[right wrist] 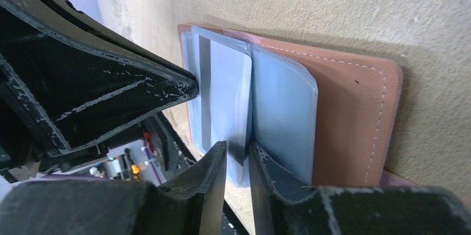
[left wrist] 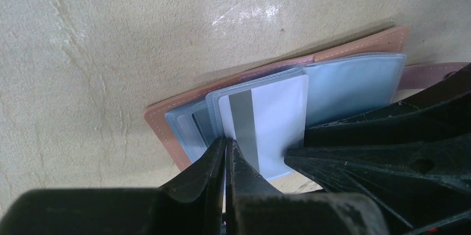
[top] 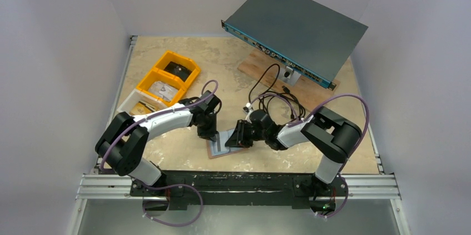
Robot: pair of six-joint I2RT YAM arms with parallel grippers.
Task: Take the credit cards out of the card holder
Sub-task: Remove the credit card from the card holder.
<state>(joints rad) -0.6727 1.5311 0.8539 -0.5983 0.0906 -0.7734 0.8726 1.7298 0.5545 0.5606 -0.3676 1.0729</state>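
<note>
Left gripper (left wrist: 226, 147): jaws together, a hairline gap at most; the tips touch the near edge of the uppermost credit card (left wrist: 277, 121); whether that edge is pinched between them cannot be told.

Right gripper (right wrist: 237, 150): jaws narrowly apart; the near edge of the clear leaf (right wrist: 280, 113) carrying that card sits in the gap, which is wider than the leaf; firm contact on both sides cannot be confirmed.

Card holder (right wrist: 350, 107): lies opened flat on the table (left wrist: 83, 51), directly under and between the two grippers; pale blue-grey inside faces up, tan stitched cover underneath. Its long axis runs crosswise in front of the right gripper; the bare tan half lies to that gripper's right, the leaves straight ahead of it. A strap tab (left wrist: 433, 71) projects from the edge far right of the left gripper.

Credit card: pale face up; a grey stripe along one long side; the long axis runs straight away from the left gripper's tips. More leaves fan out just left of those tips.

Grey rack unit (top: 300, 24): well beyond the right gripper; front-panel markings too small to read.
</note>
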